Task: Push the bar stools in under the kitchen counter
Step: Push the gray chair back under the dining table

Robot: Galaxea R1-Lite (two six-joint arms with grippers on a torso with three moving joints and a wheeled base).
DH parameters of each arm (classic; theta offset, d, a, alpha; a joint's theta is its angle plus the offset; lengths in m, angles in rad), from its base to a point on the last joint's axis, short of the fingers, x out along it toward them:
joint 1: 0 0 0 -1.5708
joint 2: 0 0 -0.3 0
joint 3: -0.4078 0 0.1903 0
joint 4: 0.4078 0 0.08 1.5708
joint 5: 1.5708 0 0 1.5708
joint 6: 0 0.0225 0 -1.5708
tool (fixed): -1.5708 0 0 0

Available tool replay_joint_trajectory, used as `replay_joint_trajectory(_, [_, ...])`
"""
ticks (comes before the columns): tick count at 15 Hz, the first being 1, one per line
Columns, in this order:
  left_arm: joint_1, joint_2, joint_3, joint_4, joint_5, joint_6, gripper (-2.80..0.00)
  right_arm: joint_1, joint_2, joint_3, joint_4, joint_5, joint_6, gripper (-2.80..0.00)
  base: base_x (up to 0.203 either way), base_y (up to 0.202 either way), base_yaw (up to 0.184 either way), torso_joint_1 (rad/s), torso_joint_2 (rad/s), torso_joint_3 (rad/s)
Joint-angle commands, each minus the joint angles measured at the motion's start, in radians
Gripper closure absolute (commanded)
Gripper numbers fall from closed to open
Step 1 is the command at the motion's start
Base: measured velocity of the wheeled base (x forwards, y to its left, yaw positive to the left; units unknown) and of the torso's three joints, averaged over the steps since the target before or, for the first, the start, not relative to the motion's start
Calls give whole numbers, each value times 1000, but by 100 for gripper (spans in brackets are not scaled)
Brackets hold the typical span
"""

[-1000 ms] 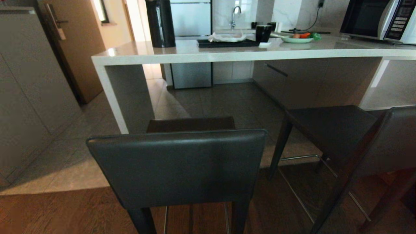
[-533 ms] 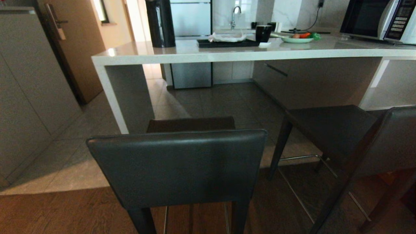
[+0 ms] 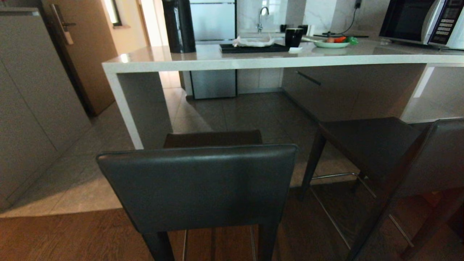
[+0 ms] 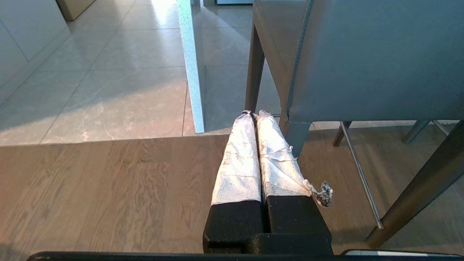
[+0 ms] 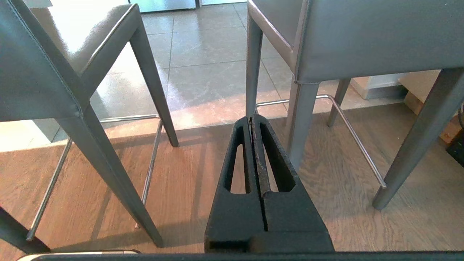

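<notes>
Both stools pulled out from the counter, near stool at 6 o'clock, second stool at 4 o'clock; with left gripper and right gripper closed, empty and low, best to press squarely on the near backrest, pushing straight toward 12 o'clock.

Two dark grey bar stools, upright, pulled out from pale stone kitchen counter
</notes>
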Motion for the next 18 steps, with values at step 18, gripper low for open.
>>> replay_joint_trajectory(18, [0,0,0,0,1,-1,0,0,1,0,1,0,1,0,0,0,0,0,0,0])
